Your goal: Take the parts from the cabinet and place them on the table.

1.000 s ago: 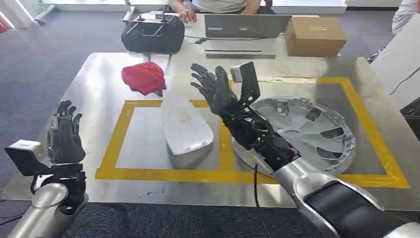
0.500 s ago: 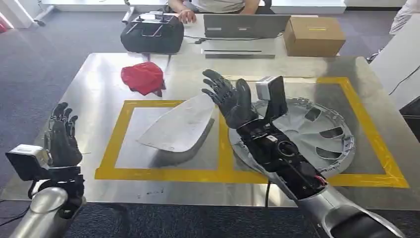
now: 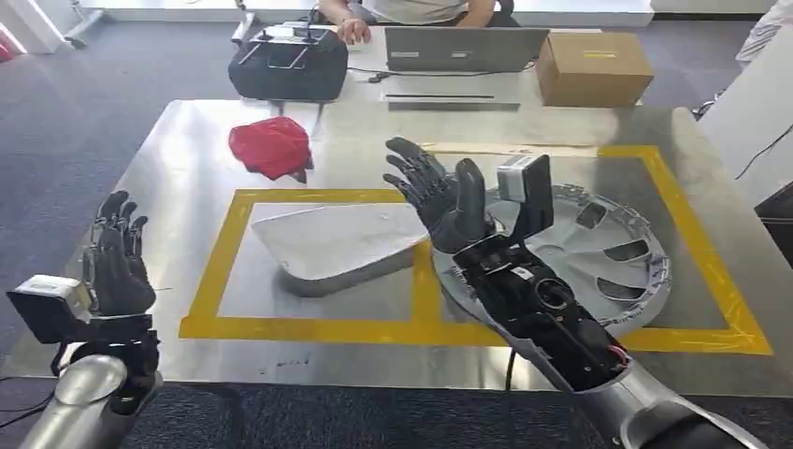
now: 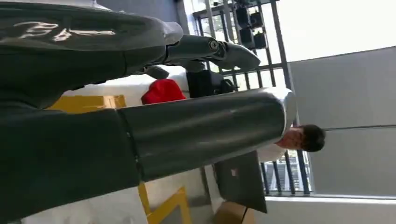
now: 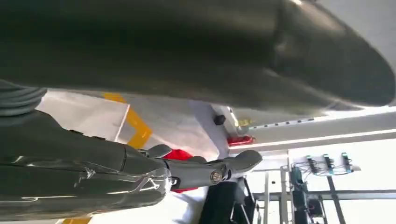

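**Silver panel flat on the table, both hands empty**

We see the silver panel part [image 3: 341, 241] lying flat on the metal table [image 3: 187, 168], inside the left bay of the yellow tape frame [image 3: 425, 290]. Just beside it, across the tape divider, we find the wheel cover [image 3: 598, 248] resting in the right bay. Our right hand [image 3: 439, 196] hovers above the divider between the two parts, fingers spread and holding nothing. Our left hand [image 3: 117, 262] is raised at the table's near left edge, fingers apart and empty. Farther back we note a red cloth [image 3: 271, 145] on the table, then a black case [image 3: 288, 61], a laptop [image 3: 465, 47] and a closed cardboard box [image 3: 594, 65]; what the case and box hold we cannot tell.
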### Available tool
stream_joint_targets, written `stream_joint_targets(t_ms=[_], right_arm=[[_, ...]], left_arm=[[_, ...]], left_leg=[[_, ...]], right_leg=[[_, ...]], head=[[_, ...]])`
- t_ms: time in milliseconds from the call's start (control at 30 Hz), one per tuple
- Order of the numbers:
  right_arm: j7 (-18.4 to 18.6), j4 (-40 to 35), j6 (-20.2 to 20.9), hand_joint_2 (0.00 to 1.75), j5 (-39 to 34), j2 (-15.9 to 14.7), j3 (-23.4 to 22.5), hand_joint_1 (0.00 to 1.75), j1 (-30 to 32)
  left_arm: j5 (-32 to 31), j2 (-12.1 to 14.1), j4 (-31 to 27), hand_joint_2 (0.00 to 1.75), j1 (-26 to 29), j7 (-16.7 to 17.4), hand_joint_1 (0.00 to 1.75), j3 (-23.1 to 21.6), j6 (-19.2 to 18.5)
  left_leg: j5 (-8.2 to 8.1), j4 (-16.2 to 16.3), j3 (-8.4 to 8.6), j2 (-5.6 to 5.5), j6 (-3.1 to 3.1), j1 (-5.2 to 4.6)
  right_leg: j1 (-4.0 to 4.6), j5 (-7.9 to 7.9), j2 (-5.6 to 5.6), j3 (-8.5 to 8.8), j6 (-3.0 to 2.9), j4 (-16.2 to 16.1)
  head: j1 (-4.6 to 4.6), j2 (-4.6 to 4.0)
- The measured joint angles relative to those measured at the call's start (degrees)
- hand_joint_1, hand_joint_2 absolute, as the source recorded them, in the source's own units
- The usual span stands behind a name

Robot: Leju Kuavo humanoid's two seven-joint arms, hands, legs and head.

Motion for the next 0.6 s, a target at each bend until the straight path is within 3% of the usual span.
stream_joint_targets(t_ms=[600], right_arm=[[-0.4,-0.7,0.7,0.00,-0.7,-0.9,0.2,0.00,0.2]], left_arm=[[-0.1,-0.2,-0.1,0.00,0.0,0.2,0.00,0.0,0.0]], left_leg=[[-0.13,0.2,-0.05,-0.03,0.13,-0.17]], right_leg=[[-0.13,0.02,0.00,0.05,0.04,-0.1]], head=[[-0.02,0.00]])
